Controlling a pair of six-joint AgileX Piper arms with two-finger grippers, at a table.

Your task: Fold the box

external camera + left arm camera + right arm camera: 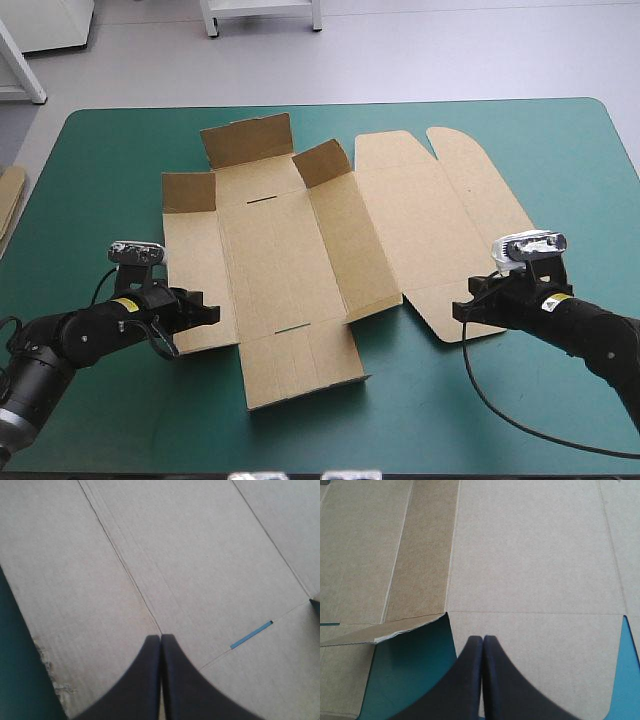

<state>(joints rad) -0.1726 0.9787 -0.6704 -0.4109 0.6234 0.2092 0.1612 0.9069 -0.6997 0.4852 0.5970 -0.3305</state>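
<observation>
Fingers of your left gripper [208, 312] are pressed together and empty, tips over the near-left panel of the box [290, 260]. Your right gripper [462, 308] is clenched too, grasping nothing, at the rounded tab on the near-right corner. The box lies opened out mid-table [520, 420], between both arms. Farther back you see flaps [245, 138] standing up along its far-left side. Spare board [8, 200] pokes in at the table's left edge. Count one box, two grippers, three raised flaps, two slots [290, 327].

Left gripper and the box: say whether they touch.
Cannot tell. In the left wrist view the left gripper lies shut over the box, with neither contact nor gap plain.
</observation>
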